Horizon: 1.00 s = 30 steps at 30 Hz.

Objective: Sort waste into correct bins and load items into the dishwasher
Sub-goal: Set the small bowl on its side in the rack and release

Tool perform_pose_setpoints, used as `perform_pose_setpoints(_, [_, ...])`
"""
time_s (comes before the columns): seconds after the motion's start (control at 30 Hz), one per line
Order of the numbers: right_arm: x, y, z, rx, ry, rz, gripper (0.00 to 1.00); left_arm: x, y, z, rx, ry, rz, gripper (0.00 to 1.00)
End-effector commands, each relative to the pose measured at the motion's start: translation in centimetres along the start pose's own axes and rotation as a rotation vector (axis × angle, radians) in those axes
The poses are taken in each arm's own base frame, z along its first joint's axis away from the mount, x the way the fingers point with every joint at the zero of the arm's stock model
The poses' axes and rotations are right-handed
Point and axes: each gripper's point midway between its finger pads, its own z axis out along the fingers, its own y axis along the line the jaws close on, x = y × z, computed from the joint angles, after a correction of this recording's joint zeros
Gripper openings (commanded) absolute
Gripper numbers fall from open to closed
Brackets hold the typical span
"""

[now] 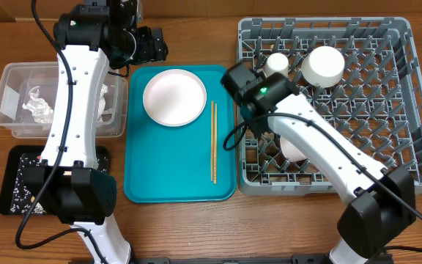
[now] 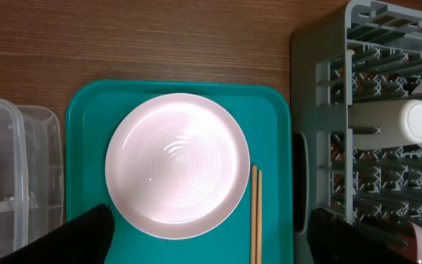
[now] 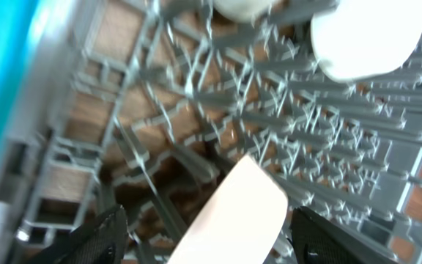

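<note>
I read the left gripper [image 2: 209,224] as spread wide and empty above the round pale pink-white plate [image 2: 176,165] on the teal plastic tray [image 2: 269,103], with the thin wooden chopsticks [image 2: 256,216] just beside the plate. The right gripper [image 3: 207,227] is spread wide astride a small white bowl [image 3: 233,213] inside the grey pegged plastic dish rack [image 3: 160,125].

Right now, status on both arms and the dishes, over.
Left end effector open over plate. Right end effector in rack, bowl between fingers, grip unclear. Plate, chopsticks on tray, unobstructed.

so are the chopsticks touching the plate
Apart. The overhead view shows a strip of teal tray between the plate and the chopsticks.
</note>
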Motion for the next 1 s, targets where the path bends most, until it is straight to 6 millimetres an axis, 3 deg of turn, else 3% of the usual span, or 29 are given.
perform_pose_setpoints(0.0, [-1.8, -1.4, -2.1, -0.089, -0.071, 0.106, 0.75, -0.4, -0.1, -0.7, 0.000, -0.020, 0.002, 0.86])
perform_pose_setpoints(0.17, [-1.6, -3.1, -2.7, -0.281, -0.064, 0.232, 0.68, 0.1, 0.1, -0.7, -0.005, 0.000, -0.003, 0.87])
perform_pose_setpoints(0.27, [-0.7, -5.1, -2.3, -0.364, -0.034, 0.324, 0.52, 0.2, 0.4, -0.7, -0.024, 0.005, -0.005, 0.87])
perform_pose_setpoints(0.43, [2.5, -8.7, -0.7, -0.501, 0.096, 0.508, 0.17, 0.3, 0.5, -0.7, -0.033, 0.010, -0.005, 0.87])
perform_pose_setpoints(0.53, [4.2, -9.6, -0.4, -0.562, 0.161, 0.584, 0.07, 0.3, 0.5, -0.7, -0.033, 0.009, -0.011, 0.87])
perform_pose_setpoints(0.67, [5.2, -9.3, 0.0, -0.598, 0.205, 0.609, 0.04, 0.2, 0.6, -0.7, -0.042, 0.005, -0.027, 0.88])
perform_pose_setpoints(0.97, [6.8, -5.7, 2.2, -0.641, 0.283, 0.565, 0.04, 0.2, 1.2, -0.7, -0.077, -0.002, -0.042, 0.88])
